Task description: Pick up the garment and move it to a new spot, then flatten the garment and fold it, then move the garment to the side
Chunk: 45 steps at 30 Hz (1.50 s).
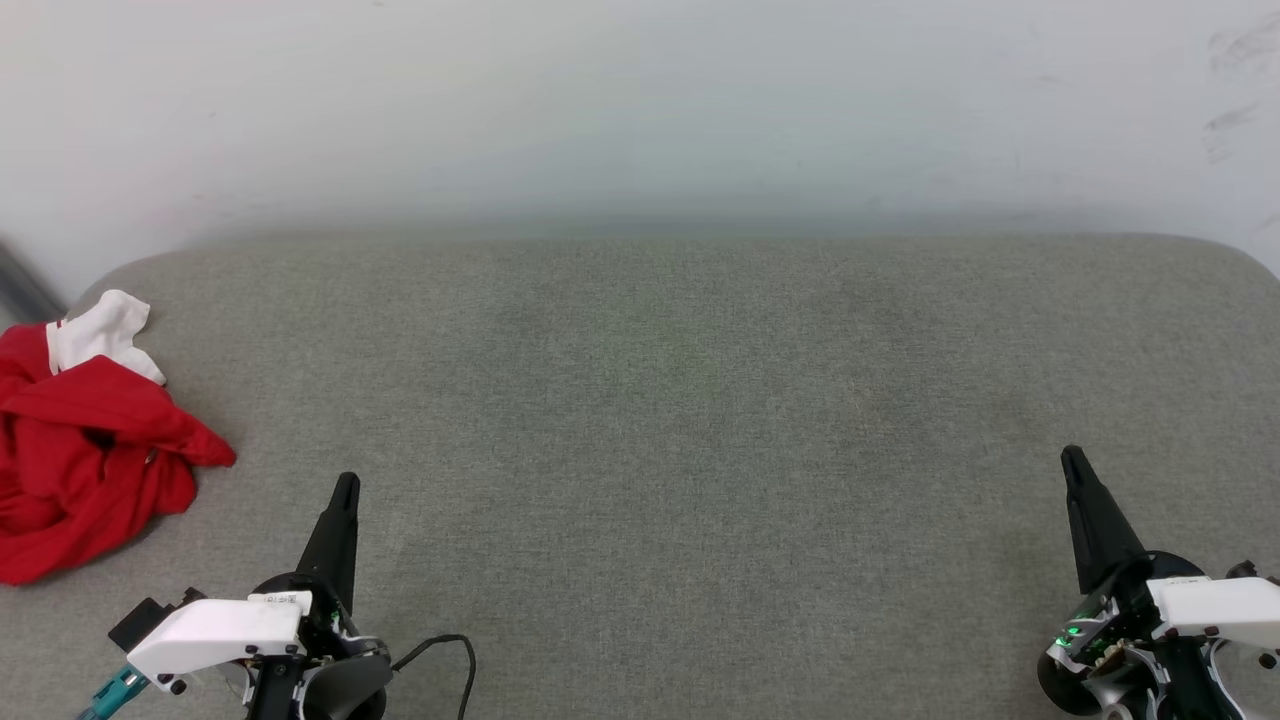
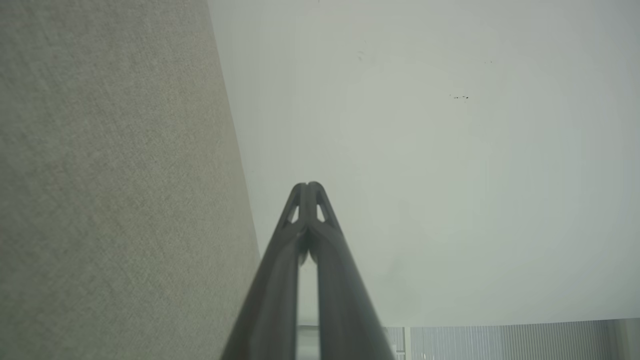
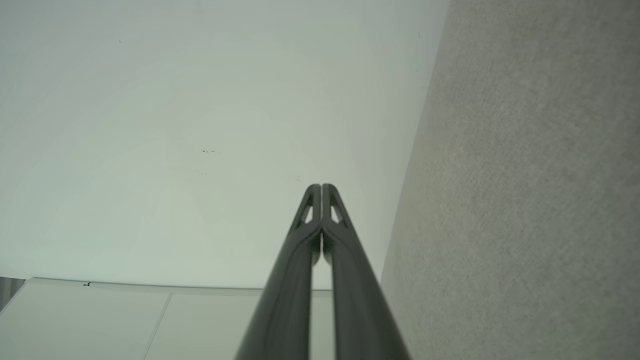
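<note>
The garment (image 1: 85, 450), red with a white sleeve on top, lies crumpled at the far left edge of the grey padded surface (image 1: 680, 420) in the head view. My left gripper (image 1: 346, 483) stands at the lower left, shut and empty, a short way right of the garment and not touching it. Far across at the lower right, my right gripper (image 1: 1072, 456) is shut with nothing in it. In the left wrist view my left gripper (image 2: 308, 185) has its fingertips pressed together. The right wrist view shows my right gripper (image 3: 321, 186) closed the same way.
A pale wall (image 1: 640, 110) rises directly behind the grey surface. A thin black cable (image 1: 450, 650) loops beside my left wrist. The surface's rounded corners sit at the back left and back right.
</note>
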### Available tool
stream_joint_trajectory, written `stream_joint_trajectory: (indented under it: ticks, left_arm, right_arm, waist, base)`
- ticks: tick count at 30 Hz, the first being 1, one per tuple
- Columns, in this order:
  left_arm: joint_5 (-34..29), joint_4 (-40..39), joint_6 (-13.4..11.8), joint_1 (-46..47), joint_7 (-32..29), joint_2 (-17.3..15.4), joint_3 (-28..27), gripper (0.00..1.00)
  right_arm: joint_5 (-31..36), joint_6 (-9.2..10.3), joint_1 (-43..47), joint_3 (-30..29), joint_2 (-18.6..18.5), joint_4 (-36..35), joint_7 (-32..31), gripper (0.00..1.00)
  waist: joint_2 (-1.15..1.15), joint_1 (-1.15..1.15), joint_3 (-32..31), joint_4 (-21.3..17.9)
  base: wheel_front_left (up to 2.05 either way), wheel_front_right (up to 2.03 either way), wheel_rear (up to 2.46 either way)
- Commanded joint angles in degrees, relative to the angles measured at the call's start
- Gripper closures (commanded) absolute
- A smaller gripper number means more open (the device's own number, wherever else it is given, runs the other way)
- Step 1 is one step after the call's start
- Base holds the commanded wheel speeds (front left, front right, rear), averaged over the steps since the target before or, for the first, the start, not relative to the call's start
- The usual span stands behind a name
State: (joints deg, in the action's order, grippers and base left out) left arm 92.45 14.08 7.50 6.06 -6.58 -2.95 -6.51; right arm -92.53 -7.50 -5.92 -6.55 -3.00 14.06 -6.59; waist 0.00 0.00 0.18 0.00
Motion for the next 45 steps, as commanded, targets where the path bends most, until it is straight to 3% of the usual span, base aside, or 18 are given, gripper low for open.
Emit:
stream_joint_trajectory:
  ticks: [1, 30, 31, 39, 45]
  left_arm:
    - [-0.2, 0.0, 0.1, 0.5, -0.1, 0.1, -0.2, 1.00]
    - [-0.2, 0.0, 0.1, 0.5, -0.1, 0.1, -0.2, 1.00]
    - [0.0, 0.0, 0.0, 0.0, 0.0, 0.0, 0.0, 0.00]
    - [-0.8, 0.1, 0.0, -1.6, 1.5, 0.2, 0.4, 0.00]
    - [-4.6, -1.0, -0.2, -1.9, 3.2, 0.2, -0.4, 0.00]
  right_arm:
    - [0.3, 0.02, -0.7, -0.1, 0.2, 0.1, -0.1, 1.00]
    - [0.3, 0.02, -0.7, 0.0, 0.2, 0.1, -0.1, 1.00]
    - [0.0, 0.00, 0.0, 0.0, 0.0, 0.0, 0.0, 0.00]
    - [1.3, 0.01, 1.7, 0.4, 0.0, 0.8, 1.5, 0.00]
    - [6.2, 0.01, 2.1, 0.2, 0.1, -0.5, 3.2, 0.00]
  waist:
    - [0.00, 0.00, 0.0, 0.0]
    - [0.00, 0.00, 0.0, 0.0]
    - [0.00, 0.00, 0.0, 0.0]
    - [0.00, 0.00, 0.0, -0.1]
    - [0.00, 0.00, 0.1, -0.1]
  base:
    - [0.00, 0.00, 0.00]
    - [0.00, 0.00, 0.00]
    - [0.00, 0.00, 0.00]
    - [0.00, 0.00, 0.00]
    - [0.00, 0.00, 0.00]
